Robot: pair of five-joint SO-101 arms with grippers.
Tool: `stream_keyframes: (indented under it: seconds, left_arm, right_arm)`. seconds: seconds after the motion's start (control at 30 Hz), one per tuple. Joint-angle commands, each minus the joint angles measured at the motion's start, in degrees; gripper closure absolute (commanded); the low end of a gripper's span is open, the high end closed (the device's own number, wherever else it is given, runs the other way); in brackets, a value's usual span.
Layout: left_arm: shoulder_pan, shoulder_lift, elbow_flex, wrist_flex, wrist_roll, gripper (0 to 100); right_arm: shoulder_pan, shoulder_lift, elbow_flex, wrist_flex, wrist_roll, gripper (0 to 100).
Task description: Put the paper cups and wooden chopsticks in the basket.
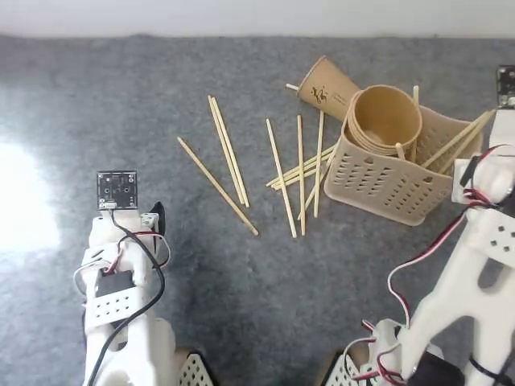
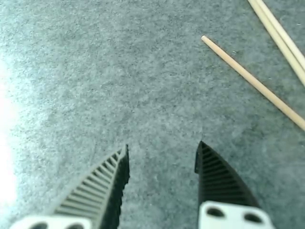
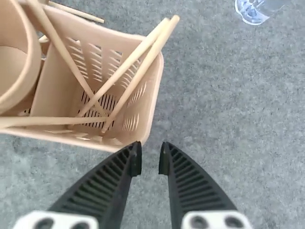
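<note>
The tan slotted basket (image 1: pixel 386 189) stands at the right on the grey carpet. Stacked paper cups (image 1: pixel 388 119) sit in its left end, and a few wooden chopsticks (image 3: pixel 136 67) lean inside it. One paper cup (image 1: pixel 326 87) lies on its side behind the basket. Several chopsticks (image 1: pixel 282 177) lie loose left of the basket, with a pair (image 1: pixel 228 150) and a single one (image 1: pixel 217 186) farther left. My left gripper (image 2: pixel 163 148) hovers open over bare carpet, near the single chopstick (image 2: pixel 252 81). My right gripper (image 3: pixel 150 145) hangs just outside the basket's (image 3: pixel 143 102) right end, open by a narrow gap, holding nothing.
A clear plastic object (image 3: pixel 257 9) lies on the carpet beyond the basket's right end. A bright glare patch (image 1: pixel 20 201) marks the carpet at far left. Bare carpet stretches between the two arm bases.
</note>
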Motion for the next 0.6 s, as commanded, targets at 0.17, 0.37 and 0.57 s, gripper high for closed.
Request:
stream_keyframes:
  seconds: [0.17, 0.37, 0.57]
  left_arm:
    - [0.35, -0.97, -0.22, -1.41, -0.7, 79]
    - [0.35, -0.97, -0.22, -1.41, -0.7, 79]
    - [0.35, -0.97, -0.22, -1.41, -0.7, 79]
  right_arm:
    - [0.31, 10.33, -3.08, -4.53, -1.32, 90.9]
    - [0.31, 13.05, -3.34, -5.23, -1.41, 96.7]
    - [0.13, 7.16, -4.84, -3.21, -1.49, 91.8]
